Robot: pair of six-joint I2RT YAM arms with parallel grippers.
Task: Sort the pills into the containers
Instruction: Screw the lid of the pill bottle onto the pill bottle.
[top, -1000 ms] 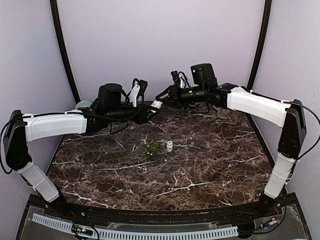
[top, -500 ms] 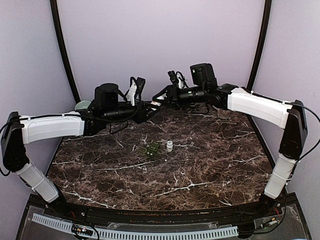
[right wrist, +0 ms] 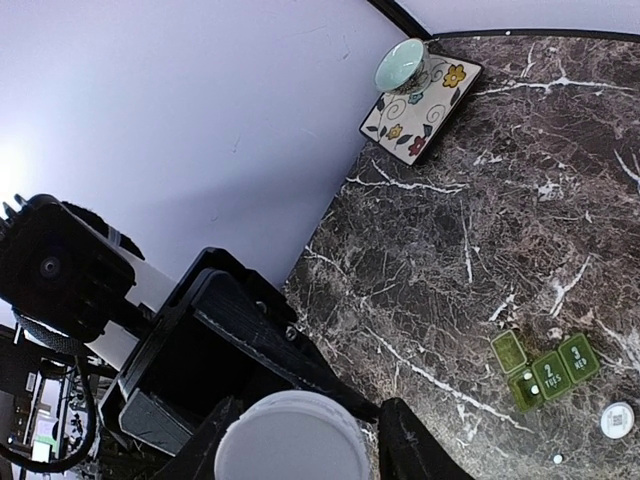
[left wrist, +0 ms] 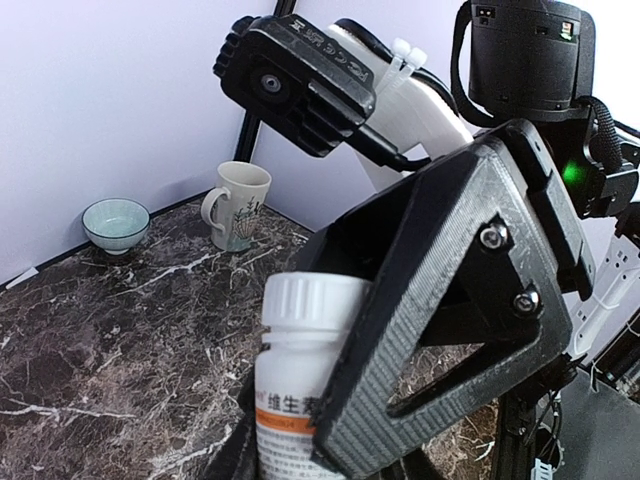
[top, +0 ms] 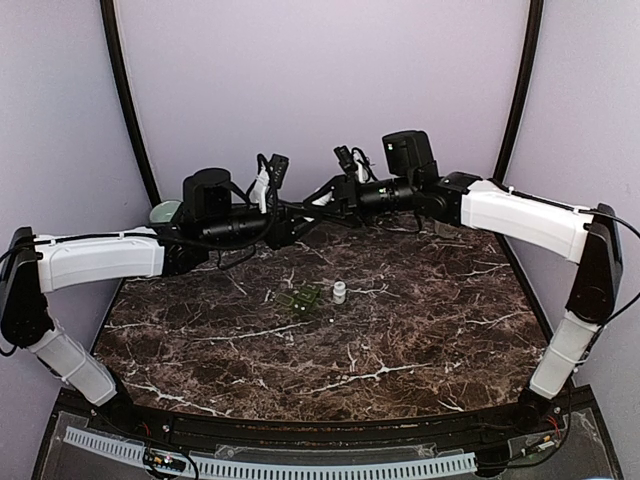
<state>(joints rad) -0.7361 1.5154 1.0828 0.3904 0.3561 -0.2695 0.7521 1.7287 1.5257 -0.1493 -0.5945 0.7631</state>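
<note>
**Pill bottle point(left wrist: 305, 335) held aloft between both arms, cap on**

The pill bottle is off the table, up at the back centre of the overhead view, where the two arms meet. The left gripper point(top: 296, 220) is clamped on its labelled body, and the bottle stands roughly upright. Its white cap point(right wrist: 290, 425) is in place. The right gripper point(right wrist: 305, 450) straddles that cap with a finger on each side. The wrist view does not settle whether those fingers press on the cap or stand just off it.

The step in hand looks like uncapping. To do it well, the right fingers should seat squarely on the cap's side wall and close evenly. The twist should run about the bottle's own axis while the left grip holds firm. Holding the bottle upright would stop the pills spilling once the cap lifts.

Well below, mid-frame in the overhead view, lies the green pill organiser point(top: 302, 298), its day-marked lids showing. A small white container point(top: 339, 291) stands just beside it.

The surface is a dark marble tabletop point(top: 420, 340) veined in white. At the top of the right wrist view, a teal bowl point(right wrist: 403, 63) sits on a flowered tile point(right wrist: 425, 105). A mug point(left wrist: 237, 205) stands at the left of the left wrist view. Plain lilac walls point(top: 320, 80) close the space.
</note>
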